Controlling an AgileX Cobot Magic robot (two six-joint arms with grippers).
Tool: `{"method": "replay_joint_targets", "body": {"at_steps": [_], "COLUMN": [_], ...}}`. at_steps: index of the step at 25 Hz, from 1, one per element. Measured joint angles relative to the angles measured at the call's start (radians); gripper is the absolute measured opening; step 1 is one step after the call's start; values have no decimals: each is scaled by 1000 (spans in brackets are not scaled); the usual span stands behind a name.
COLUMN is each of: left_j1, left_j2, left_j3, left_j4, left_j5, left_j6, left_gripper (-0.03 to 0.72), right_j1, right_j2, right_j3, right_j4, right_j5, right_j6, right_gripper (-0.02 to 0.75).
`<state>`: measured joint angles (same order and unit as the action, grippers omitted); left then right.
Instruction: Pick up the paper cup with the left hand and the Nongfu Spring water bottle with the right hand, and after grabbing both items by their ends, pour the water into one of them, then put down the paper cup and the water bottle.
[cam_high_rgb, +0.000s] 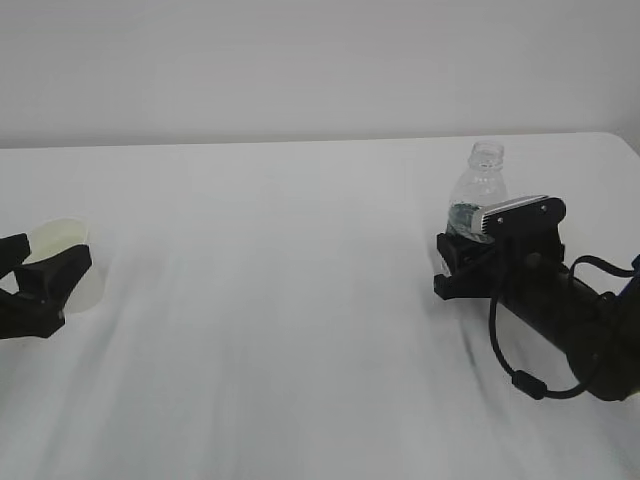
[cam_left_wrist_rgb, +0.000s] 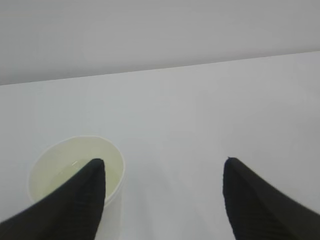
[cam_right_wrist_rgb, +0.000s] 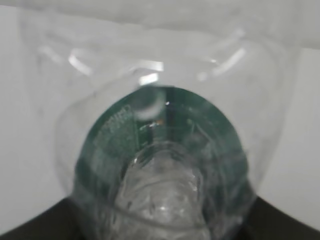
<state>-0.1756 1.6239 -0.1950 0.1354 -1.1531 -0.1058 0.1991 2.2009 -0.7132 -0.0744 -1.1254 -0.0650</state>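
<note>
The white paper cup (cam_high_rgb: 62, 235) stands upright on the table at the far left. My left gripper (cam_high_rgb: 50, 252) is open beside it. In the left wrist view its left finger (cam_left_wrist_rgb: 75, 200) overlaps the paper cup (cam_left_wrist_rgb: 65, 167), which sits off to the left and is not between the fingers of the left gripper (cam_left_wrist_rgb: 162, 162). A faint glint shows inside the cup. The clear Nongfu Spring water bottle (cam_high_rgb: 480, 190) stands upright at the right. My right gripper (cam_high_rgb: 465, 262) is shut on its lower part. The bottle (cam_right_wrist_rgb: 165, 140) fills the right wrist view, with the right gripper (cam_right_wrist_rgb: 160, 227) closed against both its sides.
The white table (cam_high_rgb: 280, 330) stretches between the two arms, with its far edge (cam_high_rgb: 300, 142) against a pale wall. A black cable (cam_high_rgb: 515, 375) loops below the right arm.
</note>
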Motion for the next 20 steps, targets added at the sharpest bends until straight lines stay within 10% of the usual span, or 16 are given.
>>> {"method": "replay_joint_targets", "body": {"at_steps": [11, 20], "left_j1": [0, 0], "left_j2": [0, 0], "left_j3": [0, 0], "left_j4": [0, 0], "left_j5": [0, 0], "left_j6": [0, 0], "left_gripper": [524, 524], "right_j1": [0, 0], "right_j2": [47, 47], "right_j3": [-42, -45], "right_j4": [0, 0], "right_j5": [-34, -31], "right_j6": [0, 0], "right_gripper": [372, 576]}}
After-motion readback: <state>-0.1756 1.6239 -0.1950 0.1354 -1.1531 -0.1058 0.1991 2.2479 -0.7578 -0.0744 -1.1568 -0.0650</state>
